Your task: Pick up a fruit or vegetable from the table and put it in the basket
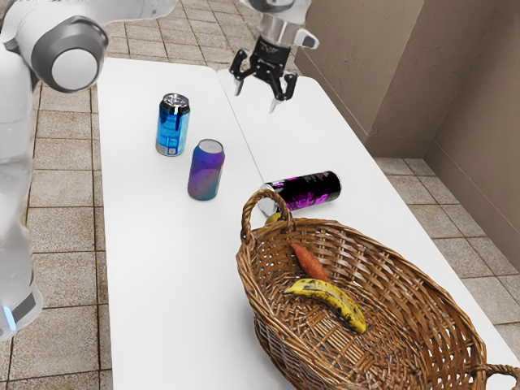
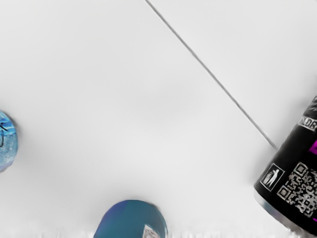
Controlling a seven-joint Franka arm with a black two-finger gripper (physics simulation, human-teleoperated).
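My gripper hangs open above the far part of the table, with nothing between its fingers. Inside the wicker basket lie a spotted yellow banana and an orange-red, carrot-like vegetable, close together. A small yellowish thing shows behind the basket's far-left handle, beside the black can; mostly hidden, it cannot be identified, and I cannot tell whether it rests on the table.
A blue can and a purple-blue can stand upright on the white table. The black and magenta can lies on its side against the basket's end. In the wrist view the black can appears with a table seam beside it.
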